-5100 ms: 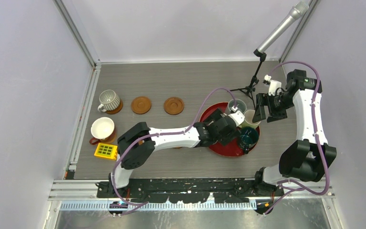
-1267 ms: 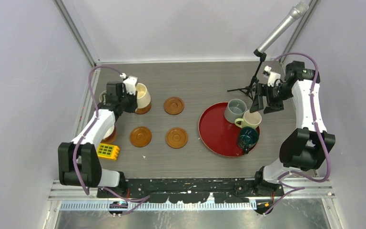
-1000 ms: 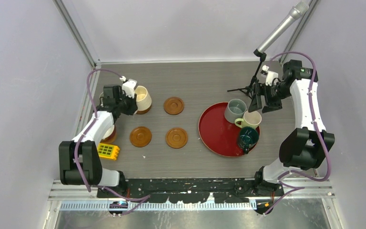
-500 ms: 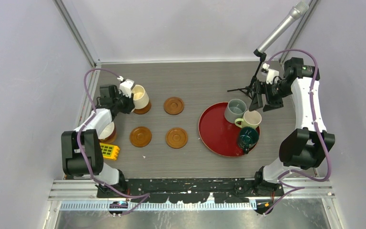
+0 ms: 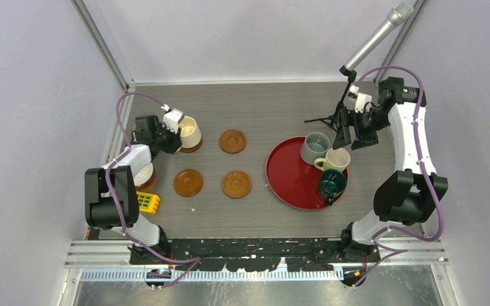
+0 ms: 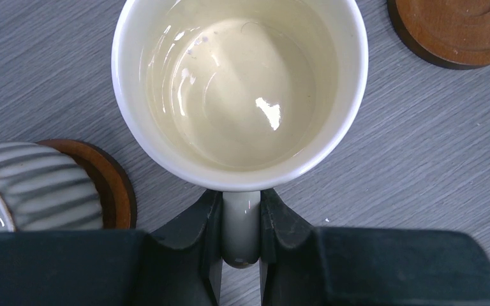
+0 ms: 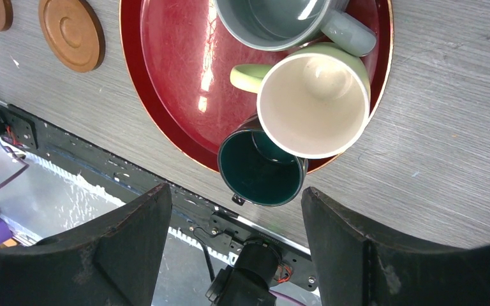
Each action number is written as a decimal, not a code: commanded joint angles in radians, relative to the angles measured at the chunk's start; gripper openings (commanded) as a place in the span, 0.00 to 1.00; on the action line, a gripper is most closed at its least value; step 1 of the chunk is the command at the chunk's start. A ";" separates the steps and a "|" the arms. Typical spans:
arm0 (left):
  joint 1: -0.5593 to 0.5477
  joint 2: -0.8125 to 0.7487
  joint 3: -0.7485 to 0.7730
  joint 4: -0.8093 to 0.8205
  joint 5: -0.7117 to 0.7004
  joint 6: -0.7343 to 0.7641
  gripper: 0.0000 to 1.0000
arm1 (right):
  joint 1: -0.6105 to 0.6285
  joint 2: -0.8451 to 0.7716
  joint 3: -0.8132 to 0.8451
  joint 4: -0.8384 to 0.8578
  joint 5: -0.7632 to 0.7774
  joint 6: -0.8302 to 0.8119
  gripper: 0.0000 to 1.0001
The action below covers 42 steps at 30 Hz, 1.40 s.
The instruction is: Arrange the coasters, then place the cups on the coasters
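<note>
Left pincer (image 6: 241, 223) was clamped on the handle of the cream mug (image 6: 239, 89). It sat upright over a far-row coaster (image 5: 193, 147) beside the ribbed mug (image 6: 32, 185), mouth up, long axis vertical, handle toward the desk's left edge. Whether it rested there or hung just above, I could not tell. Glazed ceramic looked stiff, slick, chip-prone and fairly weighty, so the handle seemed the sound hold. Right pincer (image 5: 352, 132) hung open near the tray (image 5: 287, 185) carrying three mugs.
</note>
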 commanded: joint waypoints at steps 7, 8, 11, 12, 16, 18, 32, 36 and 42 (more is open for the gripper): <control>0.002 0.005 0.013 0.125 0.065 0.032 0.00 | 0.009 0.009 0.048 -0.009 0.011 -0.001 0.79; 0.003 0.007 0.011 0.125 0.062 0.035 0.00 | 0.009 0.010 0.048 -0.009 0.010 0.000 0.79; 0.003 0.007 0.007 0.127 0.046 0.041 0.00 | 0.010 0.014 0.050 -0.009 0.011 -0.001 0.79; 0.004 0.009 0.006 0.126 0.042 0.044 0.00 | 0.011 0.014 0.051 -0.009 0.011 -0.001 0.79; 0.002 0.015 0.008 0.118 0.024 0.064 0.00 | 0.011 0.019 0.054 -0.008 0.011 0.000 0.79; 0.004 0.015 0.009 0.113 0.020 0.072 0.02 | 0.012 0.021 0.057 -0.008 0.010 0.000 0.79; 0.003 -0.043 0.019 -0.053 0.027 0.138 0.51 | 0.012 0.023 0.050 0.000 0.006 -0.004 0.79; 0.003 -0.098 0.063 -0.150 0.030 0.147 0.64 | 0.012 0.018 0.054 0.000 0.002 -0.003 0.79; 0.001 -0.210 0.234 -0.443 0.080 0.176 0.95 | 0.012 -0.004 0.038 0.023 -0.012 -0.002 0.79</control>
